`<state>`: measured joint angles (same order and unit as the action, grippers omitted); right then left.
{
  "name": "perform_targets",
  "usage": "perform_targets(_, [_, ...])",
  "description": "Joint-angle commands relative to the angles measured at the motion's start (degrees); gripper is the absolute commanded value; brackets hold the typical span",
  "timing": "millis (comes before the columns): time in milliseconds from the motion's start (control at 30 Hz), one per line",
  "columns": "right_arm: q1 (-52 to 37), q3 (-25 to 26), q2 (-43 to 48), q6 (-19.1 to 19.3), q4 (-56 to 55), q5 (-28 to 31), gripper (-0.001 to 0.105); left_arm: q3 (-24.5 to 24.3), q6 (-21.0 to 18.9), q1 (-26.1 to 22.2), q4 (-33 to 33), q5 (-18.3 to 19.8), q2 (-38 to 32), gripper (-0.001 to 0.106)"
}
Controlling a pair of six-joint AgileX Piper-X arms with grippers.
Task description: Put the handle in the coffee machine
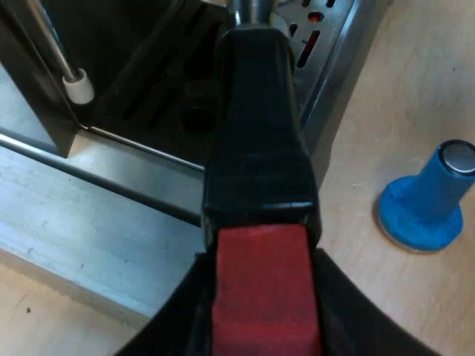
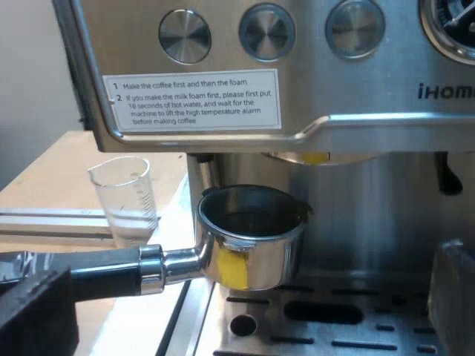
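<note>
Pale wooden table [image 1: 415, 89], blue tamper [image 1: 424, 199], holder [image 2: 252, 248] below espresso machine [image 2: 356, 81].

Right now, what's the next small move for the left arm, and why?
Probably raise the holder toward the machine's socket: left fingers clamp the handle, and the basket hangs over the drip tray, below the socket, not yet seated.

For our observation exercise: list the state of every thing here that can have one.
holder: loose, held under the machine, not locked in
left claw: shut on the holder's red handle end
right claw: open, holding nothing
tamper: standing base down on the table
measuring glass: upright beside the machine
</note>
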<state>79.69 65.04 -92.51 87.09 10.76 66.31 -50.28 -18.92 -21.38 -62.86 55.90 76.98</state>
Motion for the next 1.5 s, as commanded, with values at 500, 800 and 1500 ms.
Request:
perform_targets(500, [-0.19,0.12,-1.71,1.7,2.25,4.55,0.098,-0.73,-3.71,7.85,6.39,7.69,1.44,0.001])
perform_targets(800, [-1.49,0.12,-1.71,1.7,2.25,5.46,0.098,-0.73,-9.8,8.35,12.84,9.34,2.11,0.001])
perform_targets(1500, [-1.67,0.12,-1.71,1.7,2.25,5.46,0.098,-0.73,-13.04,8.35,17.86,13.54,2.11,0.001])
